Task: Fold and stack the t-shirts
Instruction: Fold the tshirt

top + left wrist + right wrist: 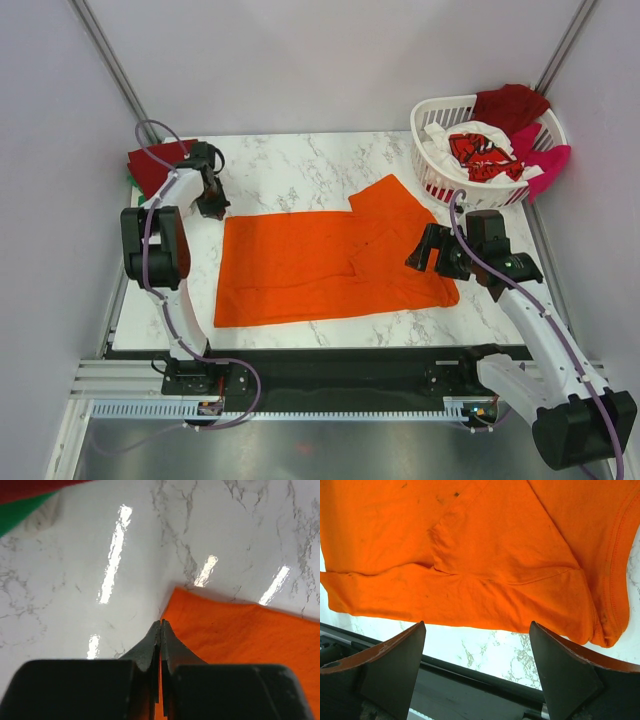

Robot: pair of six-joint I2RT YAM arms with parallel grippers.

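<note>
The bright orange t-shirt (320,265) lies spread flat on the marble table, one sleeve pointing to the back right. My left gripper (213,207) is down at its back left corner. In the left wrist view the jaws (161,622) are pressed together just above the cloth's edge (240,635), and orange shows between them. My right gripper (428,252) hovers over the shirt's near right part. Its fingers (477,625) stand wide apart with nothing between them, above the folded sleeve and hem (470,555).
A white laundry basket (440,104) at the back right holds a dark red shirt (510,105), a white one with red print (480,152) and a magenta one (548,165). Dark red (155,158) and green (20,515) cloth lies at the back left corner.
</note>
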